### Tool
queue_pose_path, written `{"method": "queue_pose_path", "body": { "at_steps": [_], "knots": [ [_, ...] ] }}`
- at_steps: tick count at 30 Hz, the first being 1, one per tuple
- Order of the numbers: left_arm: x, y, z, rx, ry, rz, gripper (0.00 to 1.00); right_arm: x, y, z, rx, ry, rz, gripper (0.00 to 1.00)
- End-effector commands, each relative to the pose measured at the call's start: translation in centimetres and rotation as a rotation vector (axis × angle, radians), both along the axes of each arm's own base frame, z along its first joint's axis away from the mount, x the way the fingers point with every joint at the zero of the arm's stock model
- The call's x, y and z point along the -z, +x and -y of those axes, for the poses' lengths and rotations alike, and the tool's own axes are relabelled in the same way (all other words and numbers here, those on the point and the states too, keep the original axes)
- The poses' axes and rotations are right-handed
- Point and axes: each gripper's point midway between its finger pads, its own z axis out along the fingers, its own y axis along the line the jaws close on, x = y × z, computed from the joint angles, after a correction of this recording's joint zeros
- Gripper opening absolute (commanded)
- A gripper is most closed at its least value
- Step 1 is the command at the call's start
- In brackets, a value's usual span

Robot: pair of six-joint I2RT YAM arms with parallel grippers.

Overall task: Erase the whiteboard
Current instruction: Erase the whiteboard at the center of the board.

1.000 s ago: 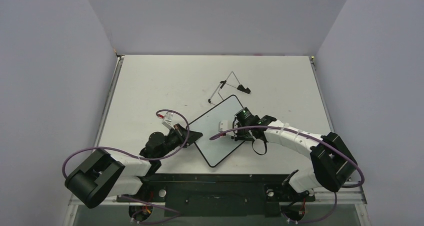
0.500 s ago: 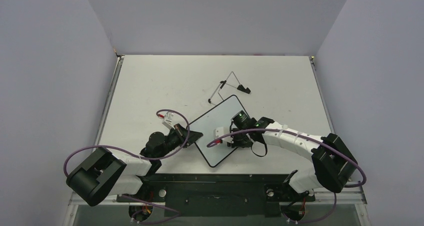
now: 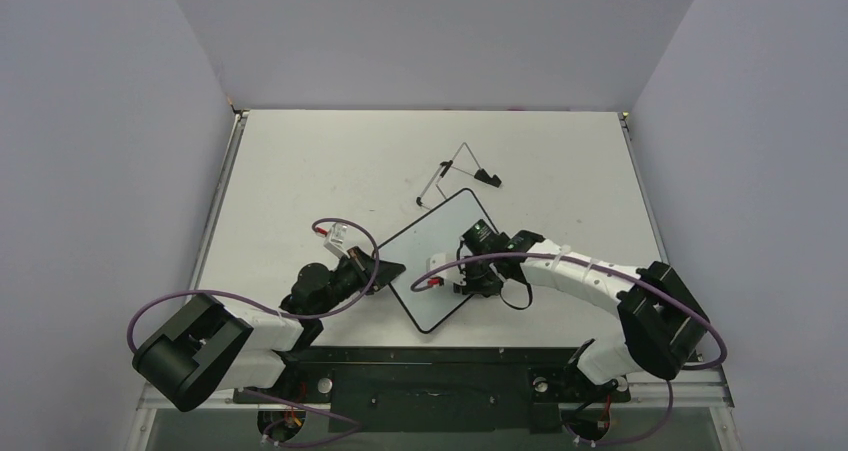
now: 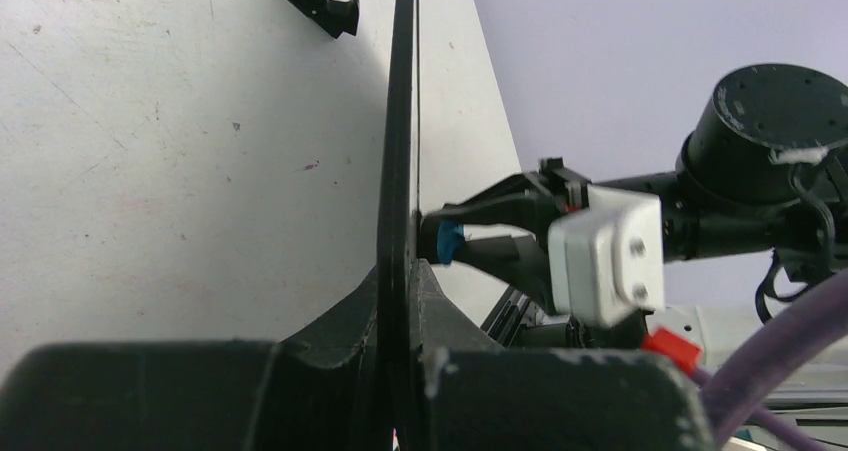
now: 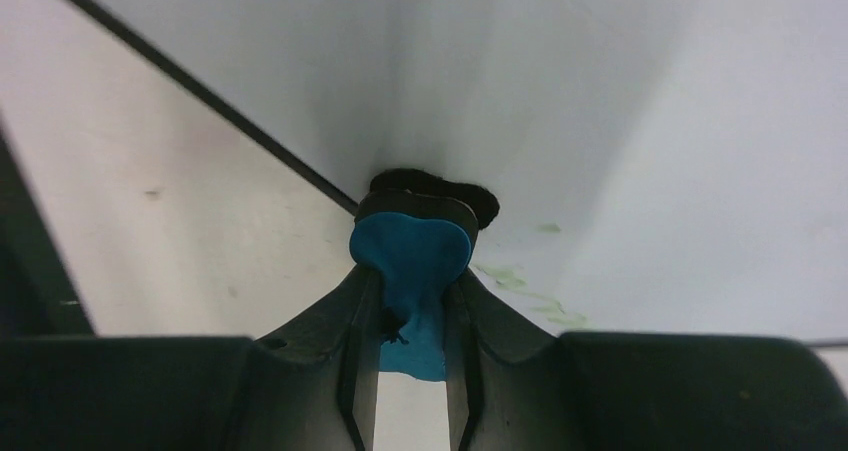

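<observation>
No legible text, brand, number or sign in any view, whiteboard [image 5: 650, 151] bears only faint green smears [image 5: 520, 281] just beside the blue eraser [image 5: 410, 261], too smudged to read as letters

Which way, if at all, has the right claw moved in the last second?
Yes. The right gripper, shut on the blue eraser, has slid away from the wire stand, toward the whiteboard's near corner.
</observation>
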Motion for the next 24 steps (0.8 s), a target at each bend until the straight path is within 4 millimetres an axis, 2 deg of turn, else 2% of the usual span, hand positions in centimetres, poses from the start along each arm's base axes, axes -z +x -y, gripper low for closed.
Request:
{"method": "queue_pose_path", "body": {
  "at_steps": [1,2,5,7,10,13,18,20,23,24],
  "knots": [
    [-6.0,-0.1,1.2,0.058,-0.143,0.160,0.00,-0.9,-2.9,-1.8,-0.146,0.071,-0.067,0.00],
    [-6.0,-0.1,1.2,0.058,-0.142,0.160,0.00,-1.0,-2.1,-1.7,-0.113,0.078,-0.051,0.00],
    [-6.0,-0.1,1.2,0.061,-0.142,0.162,0.00,-0.9,1.2,0.6,0.055,0.055,-0.003,0.00],
    [-6.1,-0.2,1.3,0.065,-0.143,0.163,0.00,-0.8,2.6,2.0,0.153,0.043,0.020,0.00],
    [-6.1,-0.3,1.3,0.069,-0.145,0.165,0.00,-0.6,3.3,3.0,0.209,0.042,0.015,0.00],
    [-6.1,-0.4,1.2,0.069,-0.147,0.166,0.00,-0.6,2.3,2.5,0.175,0.066,-0.026,0.00],
    [-6.2,-0.4,1.2,0.067,-0.148,0.169,0.00,-0.7,-2.3,0.2,-0.049,0.093,-0.118,0.00],
    [-6.2,-0.3,1.2,0.065,-0.146,0.169,0.00,-0.9,-3.3,-0.4,-0.104,0.094,-0.123,0.00],
    [-6.2,-0.3,1.2,0.066,-0.148,0.169,0.00,-1.3,-2.5,-0.6,-0.081,0.101,-0.105,0.00],
    [-6.1,-0.3,1.2,0.066,-0.147,0.166,0.00,-1.2,-1.8,-0.1,-0.052,0.089,-0.090,0.00]
  ]
}}
